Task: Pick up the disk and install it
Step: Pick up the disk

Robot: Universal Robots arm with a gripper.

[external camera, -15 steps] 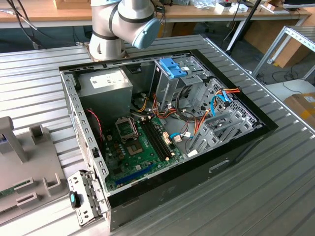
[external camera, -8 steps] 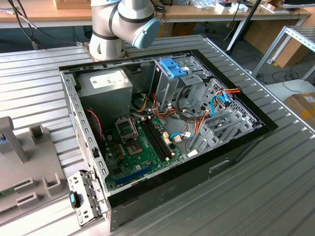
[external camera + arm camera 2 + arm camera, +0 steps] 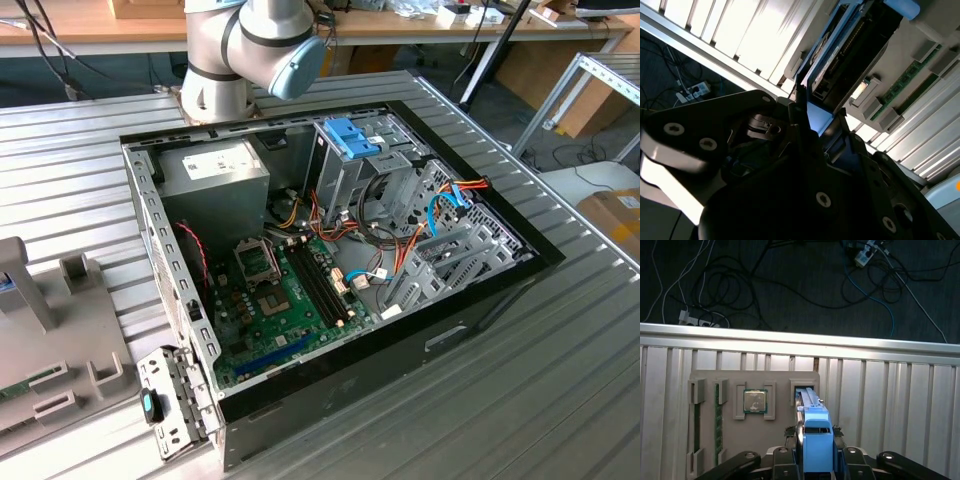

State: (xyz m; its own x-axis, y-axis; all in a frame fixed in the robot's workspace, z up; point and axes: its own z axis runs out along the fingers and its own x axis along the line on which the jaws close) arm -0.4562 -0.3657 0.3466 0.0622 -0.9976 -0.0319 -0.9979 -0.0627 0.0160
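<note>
End effector [image 3: 815, 447] pinched on the disk [image 3: 810, 405] at its blue end. Disk stands on edge in a slot of the grey holder [image 3: 780, 382] on the surface [image 3: 900, 405]. Risk: a tilted pull could bind the rails, dragging the holder or breaking the grip.

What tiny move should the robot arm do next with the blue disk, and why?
Probably a slow lift straight out of the slot. The gripper sits around the blue end of the disk, while the disk's other end stands down in a slot of the grey holder. A straight pull should free it without scraping, if the grip is firm, which I cannot tell.
</note>
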